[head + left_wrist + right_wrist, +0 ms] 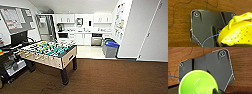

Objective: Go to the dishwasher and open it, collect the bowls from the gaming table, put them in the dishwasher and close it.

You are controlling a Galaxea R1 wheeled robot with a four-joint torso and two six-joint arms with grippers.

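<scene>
- The dishwasher sits at the far end of the room, its steel front set among the white kitchen cabinets, door shut, just left of the bins.
- A yellow-green bowl shows large in the right wrist view, hollow side towards the camera, hanging over the brown wood-grain floor. A dark finger tip overlaps its rim, so the right jaws look clamped on it.
- In the left wrist view a yellow perforated dish with a loop handle hangs over the same floor. I cannot tell whether the left jaws are apart or together, nor whether they hold it.
- A thin blue cable runs across the dark plate beside that yellow dish.
- The table-football table stands near on the left, green field and rods across its top, on dark legs on the brown floor.
- Further left, a dark desk carries a monitor, with a notice board on the wall above.
- A grey bin with a blue lid stands at the right of the kitchen opening, a green-topped one just behind it.
- A pale tiled floor begins where the brown floor ends, leading up to the cabinets.
- A white wall and door close the right side.
</scene>
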